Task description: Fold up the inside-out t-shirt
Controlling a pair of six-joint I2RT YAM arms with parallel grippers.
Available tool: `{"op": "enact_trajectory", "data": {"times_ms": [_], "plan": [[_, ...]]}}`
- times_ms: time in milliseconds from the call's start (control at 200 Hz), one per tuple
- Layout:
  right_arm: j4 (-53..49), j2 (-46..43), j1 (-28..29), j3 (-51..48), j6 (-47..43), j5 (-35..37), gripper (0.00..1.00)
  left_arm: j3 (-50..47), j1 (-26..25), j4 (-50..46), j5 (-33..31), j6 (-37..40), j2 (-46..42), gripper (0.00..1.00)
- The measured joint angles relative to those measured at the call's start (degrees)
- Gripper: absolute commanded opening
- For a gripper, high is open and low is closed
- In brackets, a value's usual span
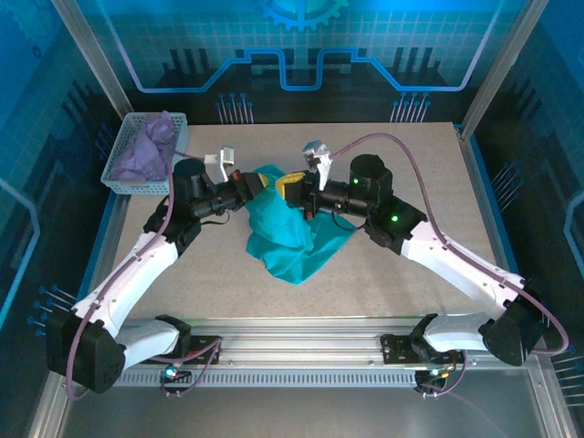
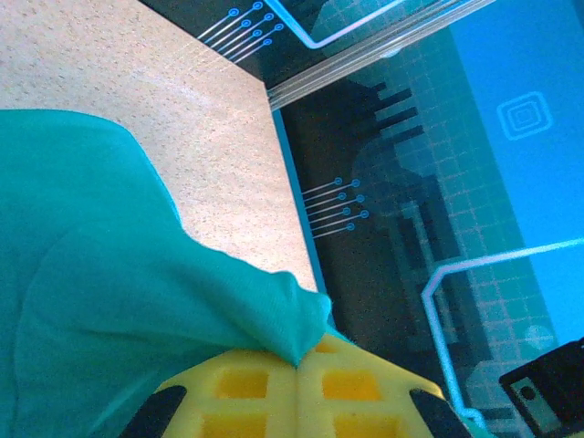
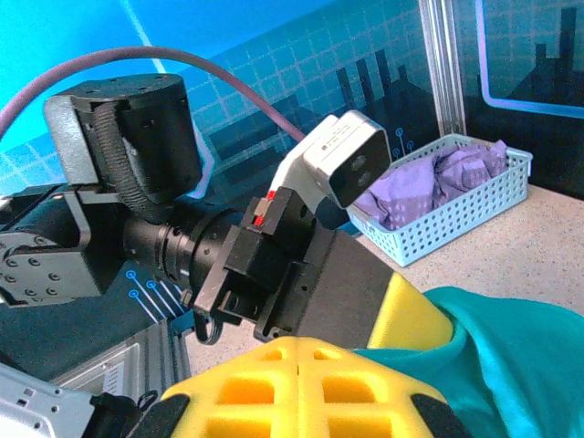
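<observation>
The t-shirt (image 1: 292, 237) is near the middle of the table (image 1: 429, 173), bunched and teal. Its upper part is lifted off the surface between the two arms. The rest hangs down and spreads in loose folds toward the near edge, ending in a point on the table.

The left gripper (image 1: 260, 182) reaches in from the left at the shirt's upper edge. In the left wrist view its yellow fingers (image 2: 246, 392) are pressed together, and a peak of the t-shirt (image 2: 109, 301) runs into the seam between them, so the left gripper (image 2: 297, 365) pinches the cloth there. From that pinch the fabric falls away to the left of that view, over the speckled table (image 2: 182, 100).

The right gripper (image 1: 294, 187) comes in from the right and meets the shirt just beside the left one. In the right wrist view the right gripper (image 3: 297, 351) has its yellow fingers shut flush against each other. The t-shirt (image 3: 520, 365) lies close against their right side. Whether any cloth is caught between them I cannot tell. A yellow finger of the left gripper (image 3: 411, 315) sits just above that cloth.

At the far left corner of the table stands a pale basket (image 1: 117, 180) with a purple cloth (image 1: 146, 151) heaped in it, well apart from the shirt.
</observation>
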Motion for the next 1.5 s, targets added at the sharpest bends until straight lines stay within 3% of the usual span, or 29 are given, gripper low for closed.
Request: {"op": "enact_trajectory", "data": {"times_ms": [110, 250, 375, 560, 750, 1010, 1095, 1210, 1331, 1441, 1501], "plan": [[-2.0, 1.1, 0.0, 0.5, 0.0, -0.3, 0.0, 0.0, 0.0, -2.1, -2.5, 3.0, 0.0, 0.16], [-2.8, 2.3, 0.0, 0.8, 0.4, -0.9, 0.0, 0.0, 0.1, -5.8, -5.9, 7.2, -1.4, 0.44], [-2.7, 2.8, 0.1, 1.3, 1.0, -0.8, 0.0, -1.7, 0.1, -7.5, -7.4, 10.3, -5.9, 0.57], [-2.6, 4.7, 0.5, 2.6, 2.8, -0.4, 0.0, -8.2, -4.3, -7.1, -8.8, 14.2, -15.5, 0.7], [-2.6, 6.4, 0.5, 3.3, 4.6, -0.8, 0.0, -8.6, -10.2, -6.0, -11.8, 19.7, -16.0, 0.73], [-2.5, 6.4, 0.5, 3.3, 6.6, -2.3, 0.0, -8.6, -10.3, -2.3, -16.3, 23.8, -9.2, 0.64], [-2.5, 6.4, 0.5, 3.3, 7.0, -2.5, 0.0, -8.5, -10.3, -1.5, -17.3, 25.0, -7.8, 0.57], [-2.4, 6.2, 0.5, 3.2, 8.0, -3.4, 0.0, -8.0, -10.3, 0.6, -17.5, 26.1, -6.1, 0.35], [-1.5, 6.1, 0.5, 2.9, 8.7, -3.9, 0.0, -7.0, -10.3, 3.2, -17.1, 27.5, -4.5, 0.01], [-1.3, 5.0, 0.4, 1.5, 8.6, -3.9, 0.32, -7.4, -10.3, 5.5, -16.4, 28.7, -4.7, 0.0], [-1.9, 3.4, 0.1, 0.2, 7.6, -3.6, 0.42, -9.0, -10.2, 8.1, -15.3, 29.5, -5.7, 0.0]]}}
